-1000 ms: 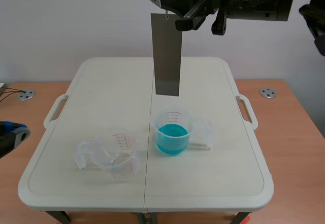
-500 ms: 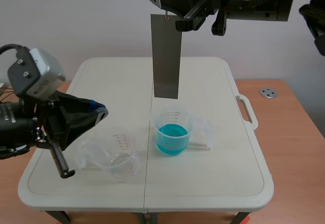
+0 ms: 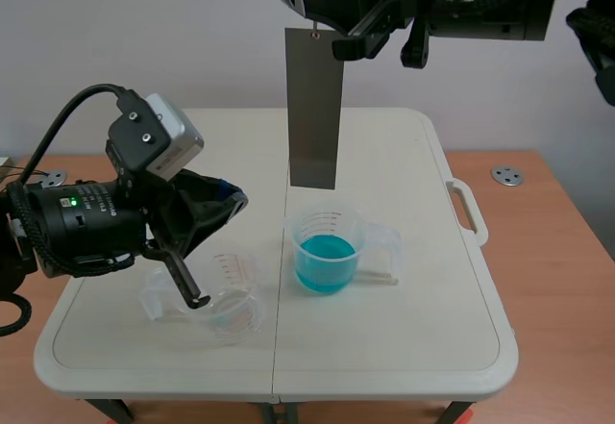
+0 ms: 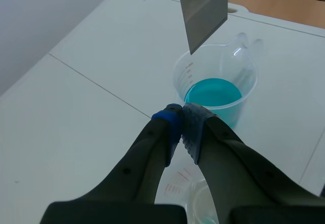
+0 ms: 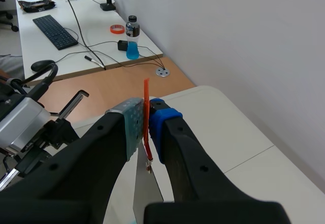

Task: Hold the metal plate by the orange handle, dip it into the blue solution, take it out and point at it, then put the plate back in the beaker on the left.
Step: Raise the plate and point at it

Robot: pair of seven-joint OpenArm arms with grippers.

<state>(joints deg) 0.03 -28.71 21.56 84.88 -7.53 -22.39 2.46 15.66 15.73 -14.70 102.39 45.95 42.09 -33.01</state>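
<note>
My right gripper was clamped on the thin orange handle, with the metal plate hanging above the blue solution. It looked stiff, light and probably slick when wet, so the handle's the spot. The left gripper was pinched closed, empty.

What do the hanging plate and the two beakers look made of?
Plate: probably metal, a thin flat grey sheet with a dull finish. Right beaker and left beaker: likely clear plastic, with see-through walls, moulded handles and printed scale marks.
</note>
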